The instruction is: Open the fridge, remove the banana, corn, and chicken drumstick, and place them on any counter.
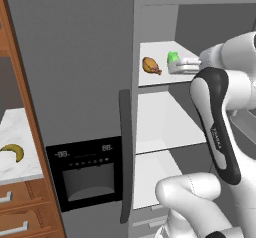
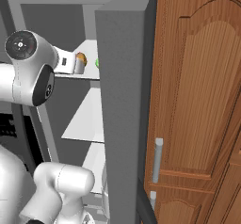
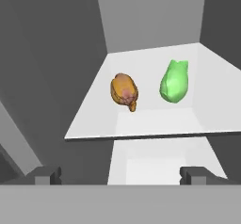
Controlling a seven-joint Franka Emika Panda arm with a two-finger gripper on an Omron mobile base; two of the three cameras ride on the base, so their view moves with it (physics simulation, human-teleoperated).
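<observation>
The fridge [image 1: 75, 57] has its right door [image 2: 124, 100] swung open and its left door, with the black dispenser panel, closed. On the top white shelf [image 3: 141, 122] lie the orange-brown chicken drumstick [image 3: 124, 91] [image 1: 151, 65] [image 2: 81, 57] and, to its right, the green corn [image 3: 174, 81] [image 1: 173, 57] [image 2: 97, 62]. My gripper [image 3: 122, 175] [image 1: 172, 67] hovers at the shelf's front edge, just short of both, open with nothing between its fingertips [image 3: 47, 173]. The yellow banana [image 1: 12, 152] lies on the marble counter [image 1: 22, 127] at the left.
Two more white shelves [image 1: 165, 124] sit below the top one. A wooden side panel [image 1: 27, 107] stands between counter and fridge, with drawers [image 1: 15, 207] under the counter. A tall wooden cabinet [image 2: 197, 100] stands right of the open door.
</observation>
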